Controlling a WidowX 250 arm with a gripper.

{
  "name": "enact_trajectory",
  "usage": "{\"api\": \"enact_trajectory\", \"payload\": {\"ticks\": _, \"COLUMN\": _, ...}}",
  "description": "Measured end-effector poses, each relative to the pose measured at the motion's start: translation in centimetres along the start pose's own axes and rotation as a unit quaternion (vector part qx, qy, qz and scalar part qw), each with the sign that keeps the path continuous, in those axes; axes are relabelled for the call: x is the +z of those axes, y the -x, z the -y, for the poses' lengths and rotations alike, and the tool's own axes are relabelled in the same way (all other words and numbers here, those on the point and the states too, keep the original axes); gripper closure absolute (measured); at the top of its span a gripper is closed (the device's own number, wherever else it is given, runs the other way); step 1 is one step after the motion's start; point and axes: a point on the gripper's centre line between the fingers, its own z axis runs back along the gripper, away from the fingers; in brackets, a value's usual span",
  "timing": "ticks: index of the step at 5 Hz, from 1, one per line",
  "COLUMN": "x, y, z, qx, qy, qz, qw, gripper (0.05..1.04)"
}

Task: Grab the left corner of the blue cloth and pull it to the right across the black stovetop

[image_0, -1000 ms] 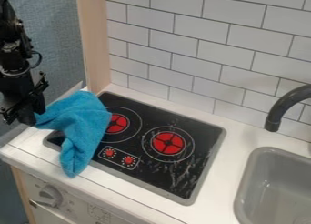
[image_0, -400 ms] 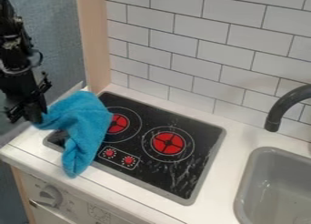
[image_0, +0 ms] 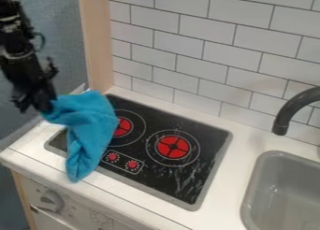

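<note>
cloth (image_0: 92, 135) – corner pinched in the end effector (image_0: 47, 104) – drapes over the stovetop (image_0: 156, 176).

The black cooktop (image_0: 153, 180) has a grey edge and is set into the white counter (image_0: 226, 187). On this cooktop there are two round red burners, the nearer one to the sink (image_0: 173, 147) and the other one (image_0: 123, 127), and also two small red dials (image_0: 132, 164). Beside the cooktop is the grey sink (image_0: 253, 191), with a dark curved faucet (image_0: 288, 111). Behind the cooktop stand the white tiled wall (image_0: 193, 53) and a pale wooden post (image_0: 98, 42). Below its front side is a grey knob (image_0: 51, 201).
</note>
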Motion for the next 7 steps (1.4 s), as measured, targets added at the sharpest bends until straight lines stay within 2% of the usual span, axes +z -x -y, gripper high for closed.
{"api": "enact_trajectory", "payload": {"ticks": 1, "x": -0.3, "y": 3.5, "z": 1.6, "qx": -0.03, "qy": 0.013, "qz": -0.024, "qw": 0.9992, "gripper": 1.034}}
{"api": "enact_trajectory", "payload": {"ticks": 3, "x": -0.8, "y": 8.3, "z": 3.6, "qx": -0.066, "qy": 0.034, "qz": -0.032, "qw": 0.9967, "gripper": 1.034}}
{"api": "enact_trajectory", "payload": {"ticks": 5, "x": -1.1, "y": 13.4, "z": 4.3, "qx": -0.113, "qy": 0.041, "qz": -0.058, "qw": 0.991, "gripper": 1.034}}
{"api": "enact_trajectory", "payload": {"ticks": 7, "x": -2.3, "y": 16.8, "z": 2.2, "qx": -0.149, "qy": 0.019, "qz": -0.075, "qw": 0.9859, "gripper": 1.034}}
